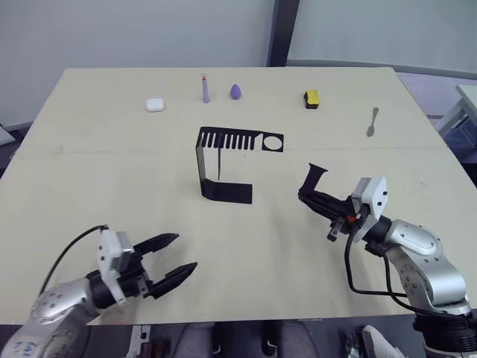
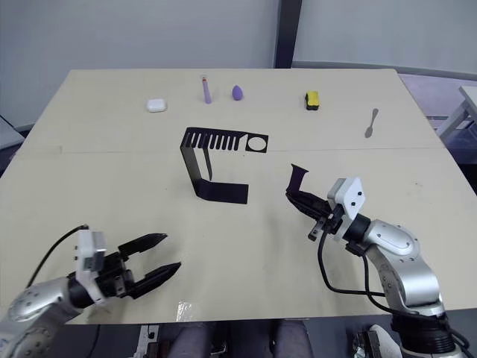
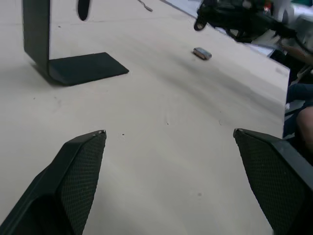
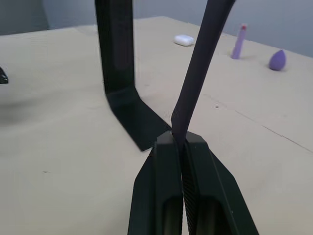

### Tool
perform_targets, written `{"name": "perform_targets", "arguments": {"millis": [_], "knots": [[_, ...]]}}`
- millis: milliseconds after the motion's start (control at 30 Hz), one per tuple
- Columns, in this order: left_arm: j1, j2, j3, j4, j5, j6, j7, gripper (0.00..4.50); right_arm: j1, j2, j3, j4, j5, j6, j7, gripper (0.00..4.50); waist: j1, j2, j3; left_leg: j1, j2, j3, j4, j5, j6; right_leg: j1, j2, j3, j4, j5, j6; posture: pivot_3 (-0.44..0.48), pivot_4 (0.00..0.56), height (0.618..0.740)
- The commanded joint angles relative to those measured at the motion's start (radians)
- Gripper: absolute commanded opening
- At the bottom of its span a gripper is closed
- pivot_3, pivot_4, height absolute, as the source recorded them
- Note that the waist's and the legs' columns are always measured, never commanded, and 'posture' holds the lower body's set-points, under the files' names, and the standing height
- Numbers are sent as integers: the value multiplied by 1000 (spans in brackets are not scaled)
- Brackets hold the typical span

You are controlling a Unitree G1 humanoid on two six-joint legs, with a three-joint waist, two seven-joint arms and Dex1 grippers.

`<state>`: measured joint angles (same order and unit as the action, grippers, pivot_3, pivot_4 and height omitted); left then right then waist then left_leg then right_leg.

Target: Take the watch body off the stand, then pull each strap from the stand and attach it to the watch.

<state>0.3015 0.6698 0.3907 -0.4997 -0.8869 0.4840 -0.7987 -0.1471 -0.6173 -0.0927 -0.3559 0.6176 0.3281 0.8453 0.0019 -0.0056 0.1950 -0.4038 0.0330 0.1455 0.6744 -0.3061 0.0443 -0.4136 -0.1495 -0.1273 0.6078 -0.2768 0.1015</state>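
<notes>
**Right hand pinches a strap, left hand is wide open**

Left eye view: The black stand (image 1: 223,168) sits in the middle of the frame on the table (image 1: 89,179). The right hand (image 1: 307,195), at the lower right, is shut tight on a dark strap (image 1: 314,177) that sticks up from it. The left hand (image 1: 181,254), at the lower left, is open with nothing in it. Along the top lie a white case (image 1: 154,105), a lilac stick (image 1: 205,89), a purple drop shape (image 1: 235,92), a yellow-black block (image 1: 311,98) and a spoon (image 1: 372,121).

Left wrist view: Here a small grey thing (image 3: 202,53) lies flat on the table in the upper middle. It may be the watch body, but I cannot tell. The stand's foot is at the upper left.

Right wrist view: Up close, the strap rises from between the two closed fingers (image 4: 164,196). The stand is right behind it.
</notes>
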Motion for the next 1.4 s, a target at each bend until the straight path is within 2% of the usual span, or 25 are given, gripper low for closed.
{"name": "perform_targets", "arguments": {"millis": [33,100,200,367,467,567,667,800,900,1000,1400], "knots": [[-105,34,71,37,-195,104,24,4478,-29,-9,-4,-97,128,92,31,0,1,0,0,0,0,-1,0,0,-1,0,0,0,0,0,0,0,150,740],[-186,51,71,61,-290,168,34,4478,-47,2,29,-125,167,143,28,0,0,0,0,0,0,-1,0,0,-1,0,0,0,1,0,0,0,150,740],[-324,90,22,86,-353,242,7,4478,-77,28,78,-157,229,215,22,0,-3,0,0,0,0,-1,0,2,1,0,1,0,2,0,0,0,150,740],[-531,96,-125,113,-307,301,-31,4478,-156,65,134,-155,316,340,2,0,-4,0,0,0,-3,2,0,3,3,0,6,-5,5,1,1,0,150,740],[-628,40,-219,113,-314,341,3,4478,-197,80,178,-148,311,374,17,0,-4,0,0,0,-3,3,0,3,4,0,6,-5,4,2,3,0,150,740],[-675,-27,-283,103,-320,377,55,4478,-211,97,202,-141,279,368,12,0,-3,-1,0,0,-3,2,0,3,4,0,7,-5,5,2,3,0,150,740],[-685,-85,-296,111,-338,395,107,4478,-209,104,216,-150,256,353,17,0,-5,-1,0,0,-3,2,0,3,4,0,7,-5,5,2,3,0,150,740],[-675,-145,-311,102,-345,400,113,4478,-191,121,218,-162,235,333,14,0,-3,-1,0,0,-2,2,1,3,4,0,8,-5,5,2,3,0,150,740],[-686,-186,-281,116,-392,403,140,3663,-179,130,215,-170,234,332,14,0,-3,-1,0,0,-2,2,3,4,4,0,8,-5,5,2,3,0,150,740],[-692,-200,-256,137,-409,404,167,2252,-173,134,211,-176,236,331,12,0,-3,-1,0,0,-2,2,3,3,4,0,7,-4,4,2,3,0,150,740],[-671,-229,-288,127,-385,410,164,2252,-176,143,206,-177,239,334,9,0,-3,-1,0,-1,-2,2,4,3,4,0,7,-4,4,2,3,0,150,740]]}}
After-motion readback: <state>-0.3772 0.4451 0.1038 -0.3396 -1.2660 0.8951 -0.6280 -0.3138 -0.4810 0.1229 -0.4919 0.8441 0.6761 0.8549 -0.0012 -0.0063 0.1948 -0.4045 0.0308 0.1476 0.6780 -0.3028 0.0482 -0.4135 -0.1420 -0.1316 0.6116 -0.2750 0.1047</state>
